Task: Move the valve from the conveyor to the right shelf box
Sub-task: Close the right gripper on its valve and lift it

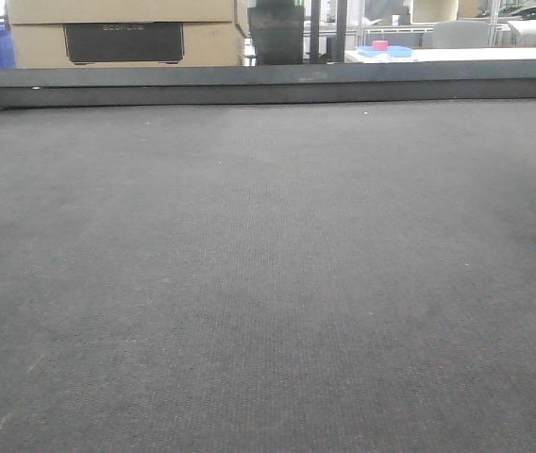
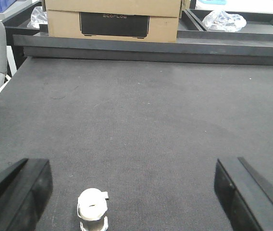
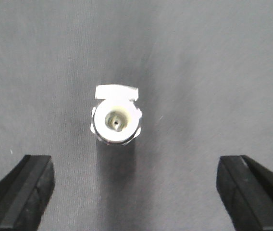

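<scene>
R gripper [image 3: 135, 163]: fingers wide apart, nothing held, looking down on belt [image 3: 213, 57]. Valve [image 3: 116, 120] sits on the belt just ahead of it, btwn the finger lines but off-centre toward the view-left finger, touching neither. L gripper [image 2: 132, 166]: spread wide too, empty. A valve [image 2: 92, 210] sits close in, nearer its view-left finger but apart from it.

Handling (my read): small metal fitting w/ pale cap and a tab on the far side. Stiff, prob. light but dense for its size, not fragile. The round shiny body looks slippery and will likely roll if tipped. Seems to stand upright, end-on to the R cam. Best hold is across the body below the cap, on flats if the collar is hex, tab clear of the pads. Centre the gripper first.

Counts: 1 valve per wrist view; can't tell if it's the same one or 2. Front view has a bright bit at the right edge, too cropped to name. 2 fingers per gripper. 1 rail [image 2: 151, 48], 1 cardboard box [image 2: 112, 19] beyond it. Shelf box in view.
</scene>
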### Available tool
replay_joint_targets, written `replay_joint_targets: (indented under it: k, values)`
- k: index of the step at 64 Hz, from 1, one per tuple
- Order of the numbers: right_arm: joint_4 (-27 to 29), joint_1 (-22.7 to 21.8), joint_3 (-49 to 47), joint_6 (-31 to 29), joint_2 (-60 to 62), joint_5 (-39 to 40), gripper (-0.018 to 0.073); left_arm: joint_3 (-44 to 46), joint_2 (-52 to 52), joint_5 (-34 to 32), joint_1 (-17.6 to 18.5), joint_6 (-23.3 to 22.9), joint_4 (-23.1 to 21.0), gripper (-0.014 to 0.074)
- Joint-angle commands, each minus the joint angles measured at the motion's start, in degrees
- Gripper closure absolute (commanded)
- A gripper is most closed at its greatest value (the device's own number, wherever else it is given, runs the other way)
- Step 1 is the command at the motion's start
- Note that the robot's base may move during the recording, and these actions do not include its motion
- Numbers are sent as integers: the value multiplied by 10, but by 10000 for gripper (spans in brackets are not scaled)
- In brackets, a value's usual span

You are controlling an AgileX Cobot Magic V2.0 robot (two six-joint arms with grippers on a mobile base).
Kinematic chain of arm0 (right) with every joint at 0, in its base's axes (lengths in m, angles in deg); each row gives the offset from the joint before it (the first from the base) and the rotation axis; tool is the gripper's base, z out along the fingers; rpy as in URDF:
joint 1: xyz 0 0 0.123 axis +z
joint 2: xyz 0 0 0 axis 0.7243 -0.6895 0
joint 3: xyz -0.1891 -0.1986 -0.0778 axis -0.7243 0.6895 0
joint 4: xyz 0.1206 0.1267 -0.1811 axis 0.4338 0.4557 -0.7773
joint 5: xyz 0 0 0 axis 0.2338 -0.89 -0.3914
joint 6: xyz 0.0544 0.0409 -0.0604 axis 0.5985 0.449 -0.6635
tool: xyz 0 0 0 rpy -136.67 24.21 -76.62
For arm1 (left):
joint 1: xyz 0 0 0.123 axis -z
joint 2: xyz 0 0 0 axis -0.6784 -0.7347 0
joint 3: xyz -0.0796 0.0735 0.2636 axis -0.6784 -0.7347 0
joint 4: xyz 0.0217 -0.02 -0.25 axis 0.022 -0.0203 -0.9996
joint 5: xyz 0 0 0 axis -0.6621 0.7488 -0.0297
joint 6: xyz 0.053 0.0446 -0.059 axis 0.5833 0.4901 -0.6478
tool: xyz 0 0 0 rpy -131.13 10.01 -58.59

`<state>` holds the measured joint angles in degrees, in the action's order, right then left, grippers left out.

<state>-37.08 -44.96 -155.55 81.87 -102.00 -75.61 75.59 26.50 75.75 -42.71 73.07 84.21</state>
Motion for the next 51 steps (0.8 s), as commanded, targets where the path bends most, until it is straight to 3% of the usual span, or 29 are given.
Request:
replay_joint_targets:
  k: [1, 26, 51]
  values:
    - [-1, -2, -6, -8, -32, -5, -9, 5, -1, -6, 4, -2, -6, 15]
    - [8, -2, -6, -12, -166, 31, -9, 5, -1, -6, 4, -2, -6, 15]
    - [20, -2, -6, -12, -212, 57, -9, 5, -2, 5, 4, -2, -6, 15]
